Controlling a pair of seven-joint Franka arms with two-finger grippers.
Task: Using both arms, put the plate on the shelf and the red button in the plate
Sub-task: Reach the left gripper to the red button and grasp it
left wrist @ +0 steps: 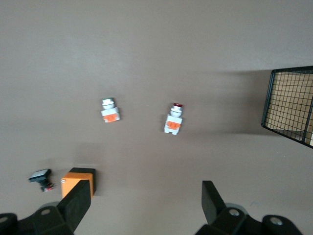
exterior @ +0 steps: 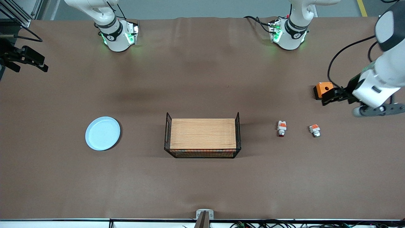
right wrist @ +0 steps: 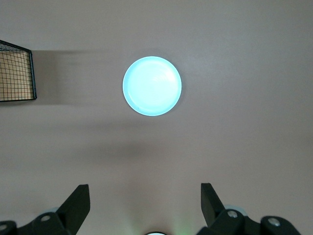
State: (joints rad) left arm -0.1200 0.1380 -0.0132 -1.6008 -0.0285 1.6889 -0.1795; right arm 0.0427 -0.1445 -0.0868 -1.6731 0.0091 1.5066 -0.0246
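A: Count taken on the tabletop (exterior: 202, 190). One plate (exterior: 102, 133), pale blue, lies flat toward the right arm's end. One wire basket (exterior: 202, 138) with a wooden board in it is set mid-table. Two small white-and-orange push-button parts are noted toward the left arm's end: the red button (exterior: 281, 128), dark red cap end pointing toward the front camera, and a silvery-ended button part (exterior: 314, 130) beside it, closer to the table's end. One orange square box (exterior: 323, 89) with a hole is seen farther from the front camera than both.

B: And the claws?

A: Two. The left claw (exterior: 332, 96) is held over the tabletop just beside the orange box, spread wide, nothing held. The right claw (exterior: 27, 60) is up at the right arm's end of the table, well apart from the plate; in the right wrist view it (right wrist: 145, 205) is spread wide and empty.

B: Differences between views?

A: A small black part (left wrist: 40, 177) beside the orange box is shown only in the left wrist view; in the front view it is hidden. The plate is absent from that view, and the button parts are absent from the right wrist view. A corner of the basket is caught in both wrist views.
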